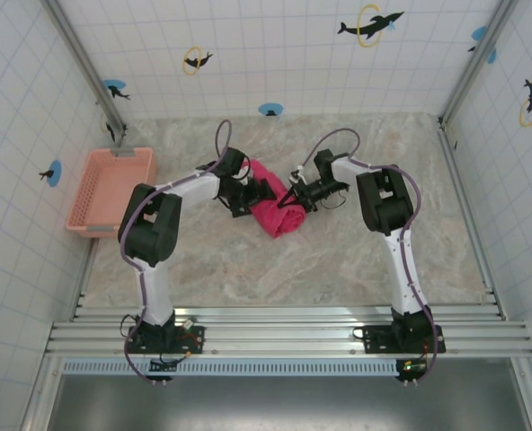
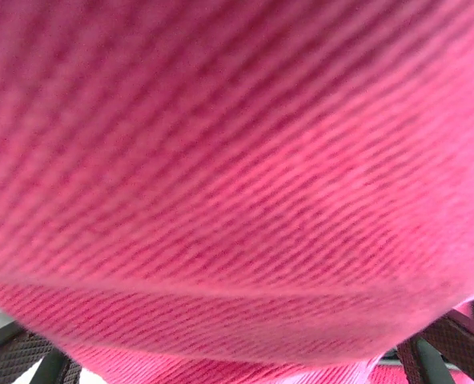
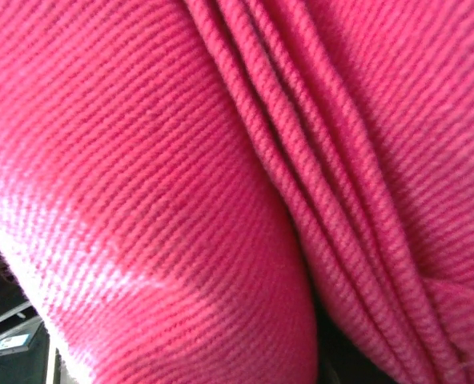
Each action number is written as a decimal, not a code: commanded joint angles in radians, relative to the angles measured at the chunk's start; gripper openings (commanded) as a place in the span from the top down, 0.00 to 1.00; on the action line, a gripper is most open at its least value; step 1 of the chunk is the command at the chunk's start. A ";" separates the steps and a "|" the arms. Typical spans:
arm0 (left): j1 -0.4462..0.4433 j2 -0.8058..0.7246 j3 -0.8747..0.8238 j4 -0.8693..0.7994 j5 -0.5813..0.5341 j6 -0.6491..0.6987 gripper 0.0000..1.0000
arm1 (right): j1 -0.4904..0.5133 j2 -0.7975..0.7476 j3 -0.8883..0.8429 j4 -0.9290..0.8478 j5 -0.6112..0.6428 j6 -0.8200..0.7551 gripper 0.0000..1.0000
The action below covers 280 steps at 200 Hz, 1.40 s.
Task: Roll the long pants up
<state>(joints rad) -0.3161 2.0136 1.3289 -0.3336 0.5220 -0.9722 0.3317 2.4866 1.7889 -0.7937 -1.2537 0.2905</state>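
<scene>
Near the middle of the marbled tabletop (image 1: 338, 260), the long pants (image 1: 275, 217) lie bundled in a thick roll between both arms. The left gripper (image 1: 262, 191) meets the roll's left side, jaws spread wide. The right gripper (image 1: 290, 201) touches its right edge; whether it pinches fabric I cannot tell. A salmon-pink lattice basket (image 1: 104, 193) sits well apart, leftward.

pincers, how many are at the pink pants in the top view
2. The left pincer is at the left side of the bundled long pants. The right pincer is at the bundle's right side, opposite it. Both tips are against the fabric.
</scene>
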 commanded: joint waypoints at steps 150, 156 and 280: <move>-0.055 0.284 0.013 0.506 -0.015 -0.233 0.50 | 0.113 0.049 -0.130 0.113 0.166 0.155 0.75; -0.054 0.289 0.019 0.506 -0.001 -0.241 0.62 | 0.110 0.057 -0.119 0.113 0.165 0.157 0.75; 0.145 0.122 0.475 0.267 -0.082 -0.161 1.00 | -0.386 -0.266 -0.386 -0.114 0.351 -0.146 0.04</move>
<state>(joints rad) -0.3290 2.2333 1.6447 -0.0708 0.5728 -1.1679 0.0135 2.2230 1.4994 -0.8291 -1.0893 0.1642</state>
